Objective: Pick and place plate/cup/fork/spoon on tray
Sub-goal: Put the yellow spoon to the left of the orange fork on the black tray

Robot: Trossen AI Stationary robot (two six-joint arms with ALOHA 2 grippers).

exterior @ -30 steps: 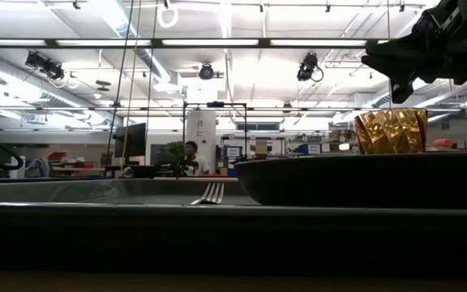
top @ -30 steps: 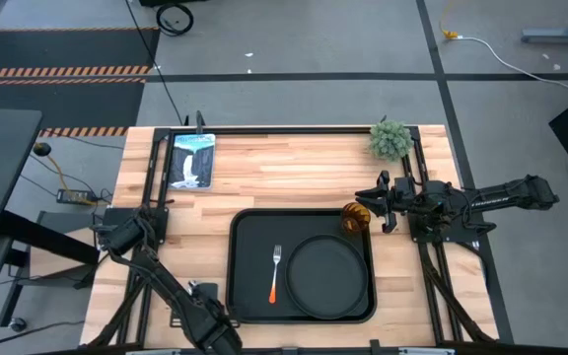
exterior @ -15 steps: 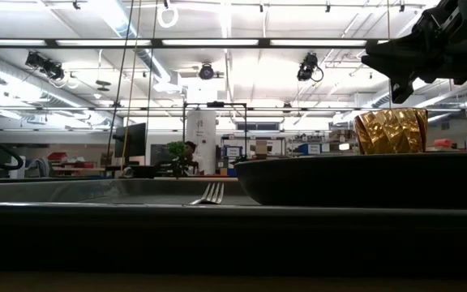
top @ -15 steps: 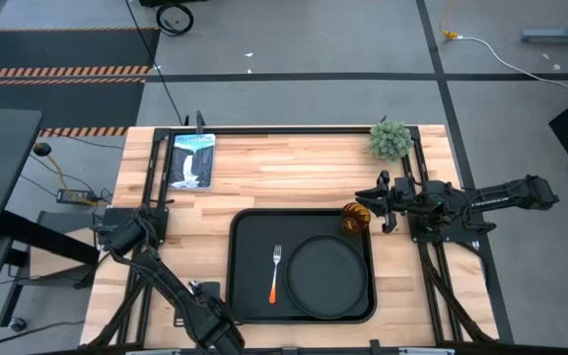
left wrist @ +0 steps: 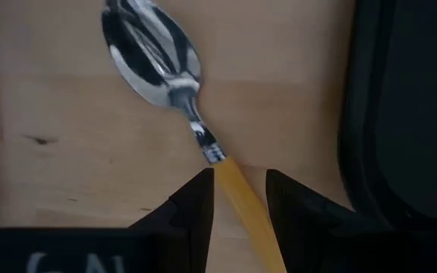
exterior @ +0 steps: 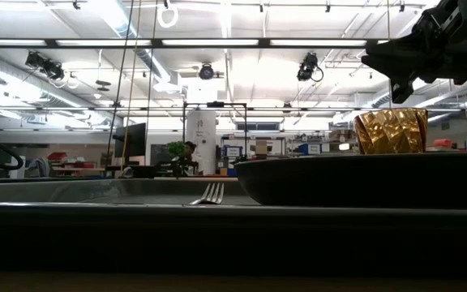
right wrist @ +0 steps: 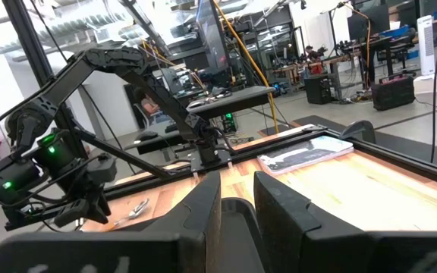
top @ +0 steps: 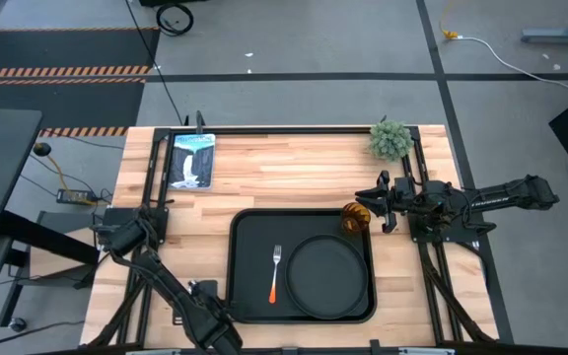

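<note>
The black tray (top: pixel 248 296) lies at the table's middle near side. The round black plate (top: pixel 325 276) and the orange-handled fork (top: pixel 275 271) lie on it, and the amber cup (top: pixel 354 218) stands in its far right corner. The cup also shows behind the plate in the low view (exterior: pixel 392 130). My right gripper (top: pixel 364 208) hangs open just above and right of the cup, apart from it. The spoon (left wrist: pixel 154 57) lies on the wood left of the tray. My left gripper (left wrist: pixel 240 189) is open, low over it, one finger on each side of the orange handle (left wrist: pixel 237 186).
A picture book (top: pixel 192 160) lies at the far left corner and a small green plant (top: pixel 390 139) stands at the far right. Bare wood lies between them and the tray. The tray's left rim (left wrist: pixel 359 114) is close beside my left gripper.
</note>
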